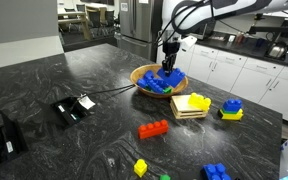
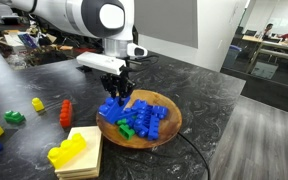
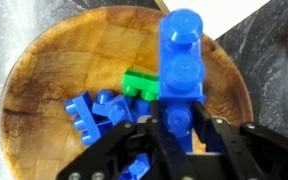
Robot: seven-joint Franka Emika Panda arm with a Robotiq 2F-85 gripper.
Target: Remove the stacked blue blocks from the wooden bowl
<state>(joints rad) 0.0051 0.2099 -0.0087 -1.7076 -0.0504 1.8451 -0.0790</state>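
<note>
The wooden bowl (image 1: 138,74) (image 2: 170,126) (image 3: 64,50) holds several blue bricks and a green brick (image 3: 139,83). My gripper (image 3: 176,125) hangs over the bowl in both exterior views (image 1: 169,64) (image 2: 118,94). Its fingers are shut on either side of the stacked blue blocks (image 3: 181,55), a studded blue column that reaches from the jaws across the bowl. The stack sits low, over the bowl's inside (image 2: 112,108). Other loose blue bricks (image 3: 89,112) (image 2: 148,120) lie beside it in the bowl.
A red brick (image 1: 153,129) (image 2: 65,113) lies on the dark counter. A pale wooden board (image 1: 189,112) (image 2: 84,158) carries a yellow brick (image 1: 197,101). A blue-and-yellow brick (image 1: 231,109), a blue cluster (image 1: 216,172) and a black device (image 1: 74,107) with a cable are nearby.
</note>
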